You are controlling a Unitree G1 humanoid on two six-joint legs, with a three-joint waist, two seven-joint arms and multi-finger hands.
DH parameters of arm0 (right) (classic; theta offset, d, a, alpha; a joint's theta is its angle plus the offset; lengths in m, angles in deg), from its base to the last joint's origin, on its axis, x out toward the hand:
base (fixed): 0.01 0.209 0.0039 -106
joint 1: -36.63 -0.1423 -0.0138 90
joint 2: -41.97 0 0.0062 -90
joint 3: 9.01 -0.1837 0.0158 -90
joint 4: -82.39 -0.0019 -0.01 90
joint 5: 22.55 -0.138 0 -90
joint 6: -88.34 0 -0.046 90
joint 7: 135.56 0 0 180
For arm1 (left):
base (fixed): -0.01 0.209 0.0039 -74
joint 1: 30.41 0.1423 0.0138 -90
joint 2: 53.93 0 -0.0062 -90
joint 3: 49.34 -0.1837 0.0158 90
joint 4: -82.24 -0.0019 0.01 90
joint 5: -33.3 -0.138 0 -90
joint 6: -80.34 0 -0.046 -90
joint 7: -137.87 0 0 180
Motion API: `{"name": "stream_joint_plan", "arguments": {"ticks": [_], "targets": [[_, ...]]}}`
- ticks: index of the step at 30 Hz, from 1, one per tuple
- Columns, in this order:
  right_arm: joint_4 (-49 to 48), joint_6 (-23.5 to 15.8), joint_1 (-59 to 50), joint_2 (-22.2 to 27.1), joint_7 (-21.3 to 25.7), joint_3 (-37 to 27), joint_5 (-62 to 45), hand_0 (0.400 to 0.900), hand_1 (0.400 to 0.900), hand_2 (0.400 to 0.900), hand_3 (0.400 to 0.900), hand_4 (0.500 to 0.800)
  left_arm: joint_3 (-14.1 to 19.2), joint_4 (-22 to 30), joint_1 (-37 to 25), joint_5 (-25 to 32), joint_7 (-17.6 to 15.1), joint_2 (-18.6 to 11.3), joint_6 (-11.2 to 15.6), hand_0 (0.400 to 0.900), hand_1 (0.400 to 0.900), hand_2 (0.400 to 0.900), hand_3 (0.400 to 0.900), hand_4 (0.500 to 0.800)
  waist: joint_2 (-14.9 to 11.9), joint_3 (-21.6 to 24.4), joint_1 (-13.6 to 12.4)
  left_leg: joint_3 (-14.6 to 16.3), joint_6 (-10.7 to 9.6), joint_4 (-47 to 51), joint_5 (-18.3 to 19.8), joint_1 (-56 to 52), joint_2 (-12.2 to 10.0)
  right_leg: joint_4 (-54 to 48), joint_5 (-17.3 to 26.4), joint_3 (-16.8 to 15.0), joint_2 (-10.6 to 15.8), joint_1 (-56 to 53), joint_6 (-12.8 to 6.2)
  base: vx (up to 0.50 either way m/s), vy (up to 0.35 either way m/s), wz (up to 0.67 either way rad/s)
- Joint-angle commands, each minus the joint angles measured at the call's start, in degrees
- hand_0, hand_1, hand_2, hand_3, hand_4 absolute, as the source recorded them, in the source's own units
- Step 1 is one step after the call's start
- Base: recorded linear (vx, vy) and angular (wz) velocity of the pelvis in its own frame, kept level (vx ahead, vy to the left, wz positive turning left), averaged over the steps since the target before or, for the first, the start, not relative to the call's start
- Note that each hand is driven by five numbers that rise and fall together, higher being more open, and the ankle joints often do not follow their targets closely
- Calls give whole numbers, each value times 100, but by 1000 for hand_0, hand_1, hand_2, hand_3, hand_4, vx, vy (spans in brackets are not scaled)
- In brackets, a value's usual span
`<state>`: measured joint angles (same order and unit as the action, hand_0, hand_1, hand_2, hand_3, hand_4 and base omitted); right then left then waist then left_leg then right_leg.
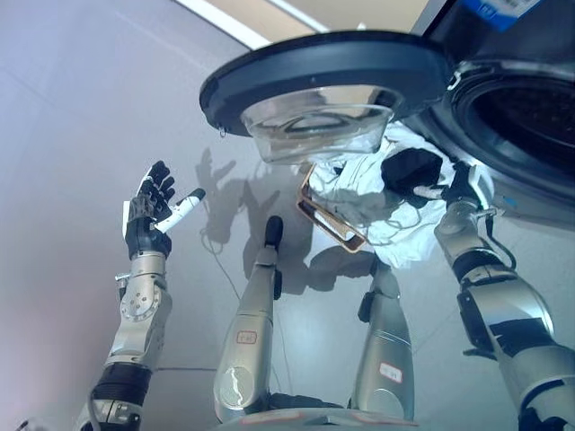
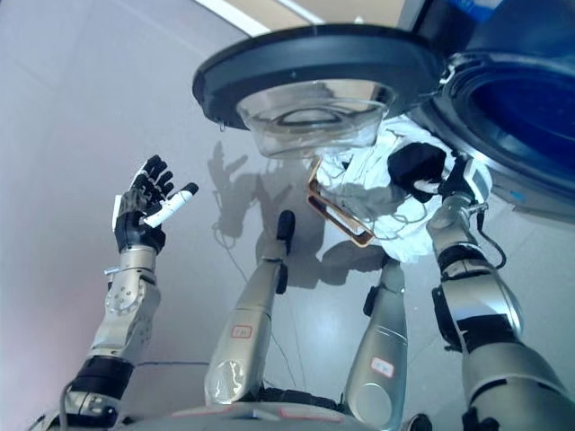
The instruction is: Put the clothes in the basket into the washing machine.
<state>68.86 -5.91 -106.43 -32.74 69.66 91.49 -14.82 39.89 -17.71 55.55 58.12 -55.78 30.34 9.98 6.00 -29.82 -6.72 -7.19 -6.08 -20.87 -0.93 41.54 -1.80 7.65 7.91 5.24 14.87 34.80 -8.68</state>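
Below, on the grey floor (image 1: 81, 108) beside the open washing machine (image 2: 517, 117), the basket (image 1: 328, 220) holds white clothes (image 1: 373, 193); right hand (image 1: 422, 175) open beside them, left hand (image 1: 153, 211) spread.

Floor (image 1: 81, 108): smooth pale grey, glossy, with soft shadows
Strip (image 1: 225, 20): white band along the far edge of the floor
Beyond strip: tan surface (image 1: 359, 11)

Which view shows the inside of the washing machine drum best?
The right eye view: more of the washing machine drum opening falls in frame there, dark beyond the open door. The left eye view cuts the drum opening closer at its edge, showing less of the interior.
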Motion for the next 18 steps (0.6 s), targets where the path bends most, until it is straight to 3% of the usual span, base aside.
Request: {"name": "stream_joint_plan", "arguments": {"ticks": [1, 14, 15, 18], "targets": [[152, 56, -193, 503, 426, 410, -111, 900, 900, 900, 900, 800, 345, 851, 146, 54, -217, -368, 645, 900, 900, 900, 900, 800, 77, 68, -26, 174, 617, 351, -80, 214, 456, 877, -707, 36, -229, 147, 187, -55, 35, -1], [340, 95, -940, 865, 419, 699, -331, 900, 900, 900, 900, 800, 452, 1775, 90, -12, -563, -457, 754, 900, 900, 900, 900, 800, 181, 3, -104, 153, 681, -392, 92, 1663, 607, 2014, -931, -36, -180, 1799, 228, -13, 12, 1], [390, 117, -1003, 907, 422, 753, -328, 900, 900, 900, 900, 800, 458, 1899, 132, -20, -595, -467, 761, 900, 900, 900, 900, 800, 190, 3, -105, 123, 662, -533, 313, 1700, 639, 2209, -1121, -97, -168, 1880, 184, 64, 1, 7], [466, 114, -1061, 937, 382, 807, -351, 900, 900, 900, 900, 800, 410, 2122, 209, 20, -631, -492, 796, 900, 900, 900, 900, 800, 243, 3, -132, 113, 677, -823, 368, 2111, 668, 2554, -1197, -103, -142, 2300, 211, 10, 4, 3]]}}
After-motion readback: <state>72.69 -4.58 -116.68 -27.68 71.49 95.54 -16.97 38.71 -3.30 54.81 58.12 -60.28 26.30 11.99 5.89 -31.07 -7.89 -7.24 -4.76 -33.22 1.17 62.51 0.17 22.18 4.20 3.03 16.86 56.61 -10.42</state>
